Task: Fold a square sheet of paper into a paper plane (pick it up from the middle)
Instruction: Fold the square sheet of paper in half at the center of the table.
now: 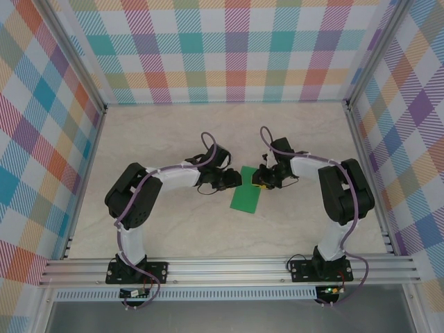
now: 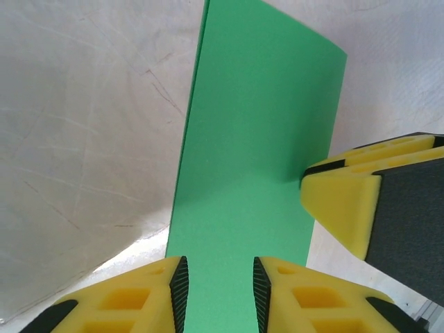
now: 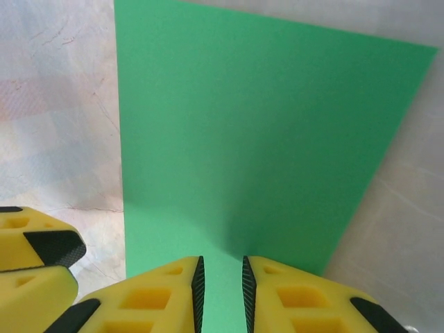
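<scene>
The square sheet of paper (image 1: 246, 198) is bright green and lies flat on the table as a narrow rectangle, longer than wide. My left gripper (image 1: 234, 182) sits low over its left long edge, and my right gripper (image 1: 259, 182) is at its right edge, opposite. In the left wrist view the left gripper (image 2: 220, 270) is open, with green paper (image 2: 257, 139) showing through the gap, and a right finger (image 2: 340, 201) touches the paper's far edge. In the right wrist view the right gripper (image 3: 220, 270) holds its jaws a narrow gap apart over the paper (image 3: 263, 132), gripping nothing.
The tabletop (image 1: 173, 139) is pale marble-patterned, enclosed by checked walls (image 1: 222, 48) on three sides. An aluminium rail (image 1: 229, 267) runs along the near edge with both arm bases on it. The left gripper's fingers (image 3: 41, 246) show at the lower left of the right wrist view.
</scene>
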Motion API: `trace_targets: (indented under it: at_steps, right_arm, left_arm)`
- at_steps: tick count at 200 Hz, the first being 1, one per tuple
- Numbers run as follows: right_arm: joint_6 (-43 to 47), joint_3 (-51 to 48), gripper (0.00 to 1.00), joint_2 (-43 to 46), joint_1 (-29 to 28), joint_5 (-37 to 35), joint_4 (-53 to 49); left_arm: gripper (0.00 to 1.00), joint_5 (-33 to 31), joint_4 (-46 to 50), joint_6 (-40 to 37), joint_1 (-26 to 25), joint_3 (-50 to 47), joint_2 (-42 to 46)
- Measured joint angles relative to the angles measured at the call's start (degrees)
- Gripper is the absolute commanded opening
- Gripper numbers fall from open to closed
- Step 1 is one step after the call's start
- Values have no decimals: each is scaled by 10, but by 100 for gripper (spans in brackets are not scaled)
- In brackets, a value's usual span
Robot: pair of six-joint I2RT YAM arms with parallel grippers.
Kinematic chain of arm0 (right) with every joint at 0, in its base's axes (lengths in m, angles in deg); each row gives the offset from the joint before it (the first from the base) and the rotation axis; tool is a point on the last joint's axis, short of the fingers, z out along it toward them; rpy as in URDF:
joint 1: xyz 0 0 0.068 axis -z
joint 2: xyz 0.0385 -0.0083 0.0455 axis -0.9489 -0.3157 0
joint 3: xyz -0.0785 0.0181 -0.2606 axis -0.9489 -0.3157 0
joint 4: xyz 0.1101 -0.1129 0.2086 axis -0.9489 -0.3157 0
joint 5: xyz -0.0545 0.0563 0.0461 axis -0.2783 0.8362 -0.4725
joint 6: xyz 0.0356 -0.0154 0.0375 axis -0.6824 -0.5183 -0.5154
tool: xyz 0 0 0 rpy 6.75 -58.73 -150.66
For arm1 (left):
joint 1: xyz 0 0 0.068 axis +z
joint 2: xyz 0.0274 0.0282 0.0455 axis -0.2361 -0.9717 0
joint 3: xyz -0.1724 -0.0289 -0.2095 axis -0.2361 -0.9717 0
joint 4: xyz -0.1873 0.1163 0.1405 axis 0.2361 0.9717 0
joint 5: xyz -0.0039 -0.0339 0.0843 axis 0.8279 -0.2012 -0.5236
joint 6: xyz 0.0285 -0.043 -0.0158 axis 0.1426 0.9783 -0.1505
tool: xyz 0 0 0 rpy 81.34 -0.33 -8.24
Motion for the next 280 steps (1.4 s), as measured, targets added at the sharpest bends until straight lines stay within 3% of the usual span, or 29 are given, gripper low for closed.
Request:
trace_targets:
  at_steps: [41,142,280]
  right_arm:
    - [-10,-10,32,28,18,-22,-6]
    - [-22,-21,28,5,27,1,8]
    - [-12,-14,29,-1,28,8,0]
  left_arm:
    - [38,11,-3,9,5,-9,0]
    - [41,47,-21,14,10,-8,-5]
    - [32,113,-63,25,26,10,-56]
